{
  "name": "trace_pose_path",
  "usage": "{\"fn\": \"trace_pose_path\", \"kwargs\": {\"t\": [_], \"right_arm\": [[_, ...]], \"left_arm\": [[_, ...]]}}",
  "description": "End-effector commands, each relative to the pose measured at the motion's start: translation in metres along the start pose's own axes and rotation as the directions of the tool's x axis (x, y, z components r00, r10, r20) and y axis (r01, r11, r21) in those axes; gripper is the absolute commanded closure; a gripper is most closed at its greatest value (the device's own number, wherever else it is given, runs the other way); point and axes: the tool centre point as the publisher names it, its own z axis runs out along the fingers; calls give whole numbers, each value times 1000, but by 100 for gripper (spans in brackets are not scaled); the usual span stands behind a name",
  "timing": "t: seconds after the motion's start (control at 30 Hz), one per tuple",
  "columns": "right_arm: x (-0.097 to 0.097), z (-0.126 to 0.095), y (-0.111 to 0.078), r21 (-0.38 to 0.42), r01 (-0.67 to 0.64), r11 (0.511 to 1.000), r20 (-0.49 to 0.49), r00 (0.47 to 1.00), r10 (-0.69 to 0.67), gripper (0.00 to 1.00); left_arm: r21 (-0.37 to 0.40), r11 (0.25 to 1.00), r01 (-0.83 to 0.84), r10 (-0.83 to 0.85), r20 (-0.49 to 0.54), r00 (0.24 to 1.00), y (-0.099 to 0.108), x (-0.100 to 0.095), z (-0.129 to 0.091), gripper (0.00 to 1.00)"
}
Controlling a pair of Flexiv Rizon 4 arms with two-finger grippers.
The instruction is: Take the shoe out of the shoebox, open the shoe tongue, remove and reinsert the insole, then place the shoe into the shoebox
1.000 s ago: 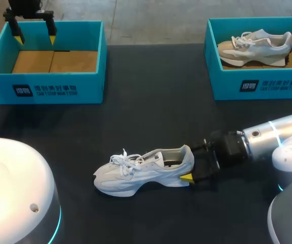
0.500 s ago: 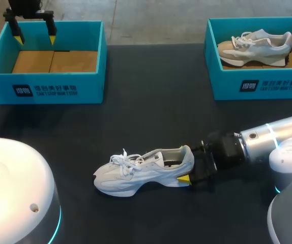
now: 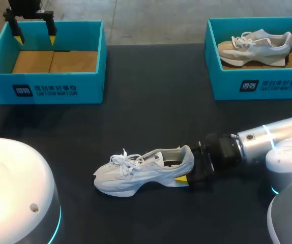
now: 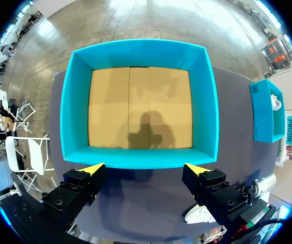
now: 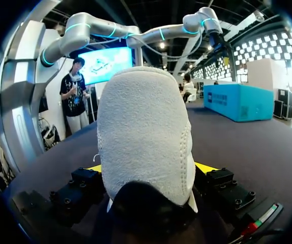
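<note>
A white sneaker (image 3: 143, 170) lies on its sole on the dark table, toe to the left. My right gripper (image 3: 186, 166) is at its heel, open, one yellow tip low beside the sole and the other hidden behind the heel. In the right wrist view the suede heel (image 5: 143, 132) fills the gap between the spread fingers (image 5: 207, 168). My left gripper (image 3: 33, 31) hangs open above the empty teal shoebox (image 3: 49, 89). In the left wrist view the box's cardboard floor (image 4: 140, 107) lies bare ahead of that gripper (image 4: 145, 170).
A second teal shoebox (image 3: 260, 84) at the back right holds a beige and white sneaker (image 3: 253, 46). Dark tabletop (image 3: 151, 112) stretches between the two boxes and the sneaker. My arms' white bases (image 3: 13, 193) fill the near corners.
My right gripper has edged slightly left, its fingers still straddling the sneaker's heel. The sneaker and the left arm have stayed put.
</note>
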Motion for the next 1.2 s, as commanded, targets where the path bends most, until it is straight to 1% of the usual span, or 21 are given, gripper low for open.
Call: {"fn": "trace_pose_path", "kwargs": {"t": [0.03, 0.47, 0.5, 0.53, 0.57, 0.63, 0.87, 1.1, 1.2], "right_arm": [[0, 2, 0, -1, 2, 1000, 1, 1000, -2, 0], [2, 4, -1, -17, 13, 1000, -1, 1000, -13, 0], [2, 3, -1, -18, 14, 1000, 0, 1000, -14, 7], [2, 3, -1, -19, 14, 1000, 1, 1000, -14, 54], [3, 2, -1, -19, 15, 1000, 3, 1000, -15, 65], [3, 2, -1, -21, 17, 1000, 6, 1000, -17, 100], [5, -2, 0, -34, 29, 999, 23, 999, -29, 100], [4, -6, 1, -67, 48, 997, 97, 994, -41, 100], [4, -7, 1, -74, 52, 996, 107, 993, -43, 100]], "left_arm": [[0, 1000, 0, 0, 1, 1000, 0, 0, 0, 0], [0, 1000, 0, 0, 1, 1000, 0, 0, 0, 0], [0, 1000, 0, 0, 1, 1000, 0, 0, 0, 0], [0, 1000, 0, 0, 1, 1000, 0, 0, 0, 0], [0, 1000, 0, 0, 1, 1000, 0, 0, 0, 0], [0, 1000, 0, 0, 1, 1000, 0, 0, 0, 0], [0, 1000, 0, 0, 1, 1000, 0, 0, 0, 0], [0, 1000, 0, 0, 1, 1000, 0, 0, 0, 0], [0, 1000, 0, 0, 1, 1000, 0, 0, 0, 0]]}}
